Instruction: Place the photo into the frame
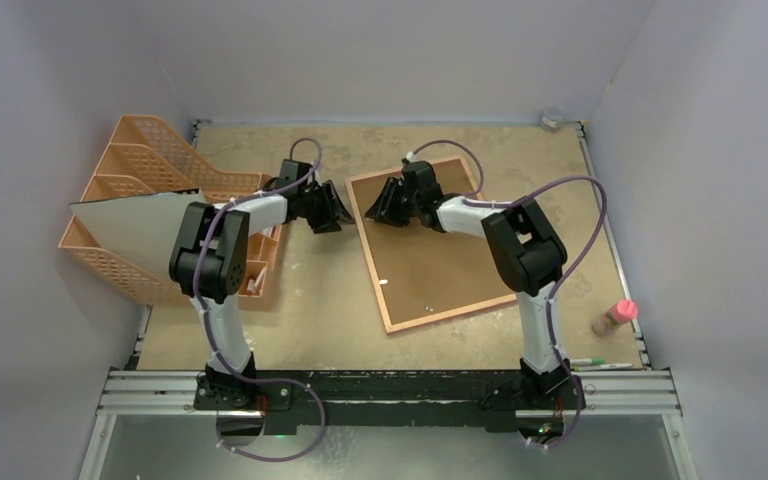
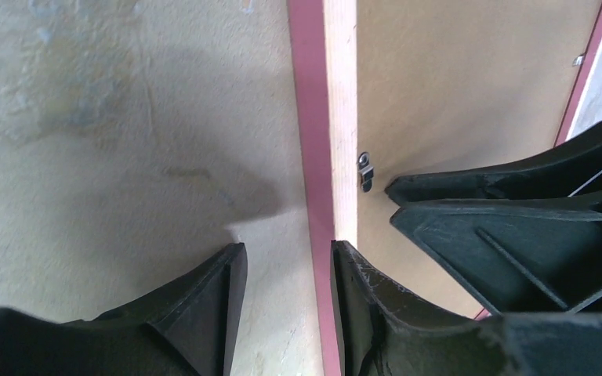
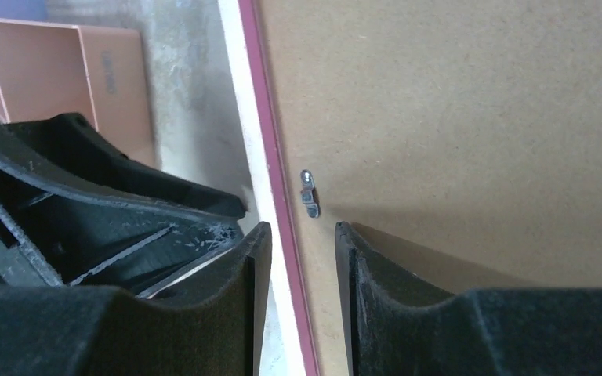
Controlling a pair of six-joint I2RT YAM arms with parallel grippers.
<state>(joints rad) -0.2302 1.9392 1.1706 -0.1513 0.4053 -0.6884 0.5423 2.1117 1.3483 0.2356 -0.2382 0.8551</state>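
The frame (image 1: 392,318) lies face down at the table's centre right, its thin pink border around a brown backing board (image 1: 440,260). My left gripper (image 1: 335,212) and right gripper (image 1: 380,205) meet at its far left edge. In the left wrist view the open left gripper (image 2: 288,247) straddles the pink border (image 2: 312,141) and tan rim (image 2: 341,102); one finger (image 2: 360,305) touches the rim. In the right wrist view the open right gripper (image 3: 301,229) straddles the same border (image 3: 270,157), just below a small metal turn clip (image 3: 309,192). The photo is not in view.
An orange file organiser (image 1: 150,165) stands at the left with a greyish-white sheet (image 1: 130,225) leaning in it. A pink-capped bottle (image 1: 615,317) and a green pen (image 1: 600,362) lie at the right near edge. The two grippers are very close together.
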